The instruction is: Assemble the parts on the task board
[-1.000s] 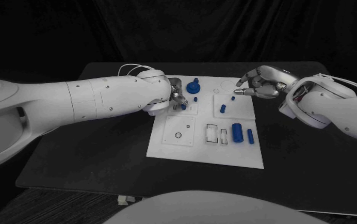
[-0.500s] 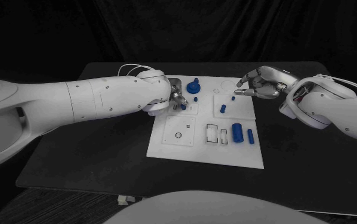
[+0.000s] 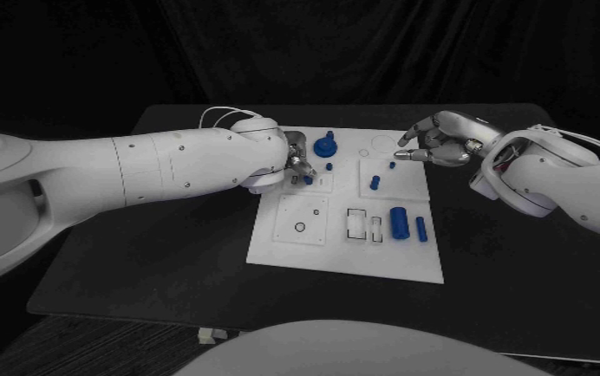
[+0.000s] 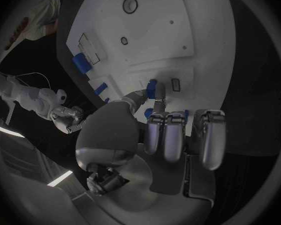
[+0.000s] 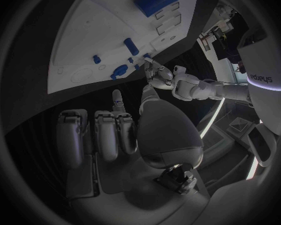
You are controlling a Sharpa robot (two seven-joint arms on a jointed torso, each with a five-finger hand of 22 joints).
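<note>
Black table, white board in the middle: left hand pinches a small blue peg near the board's left edge, right hand hovers empty and half-curled, so any tilt probably jams it.

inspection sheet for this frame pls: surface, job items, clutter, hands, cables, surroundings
Surface: black table, with the white task board in its middle.
Job's things: blue parts on the board: a knob-like piece at the far edge, a large cylinder with a thinner peg beside it, and a small peg.
Clutter: nothing seen.
Hands: left hand pinches a small blue part against the board; right hand hovers at the board's far right corner, fingers curled, holding nothing.
Cables: thin white wires at the left wrist.
Surroundings: black curtain behind.
</note>
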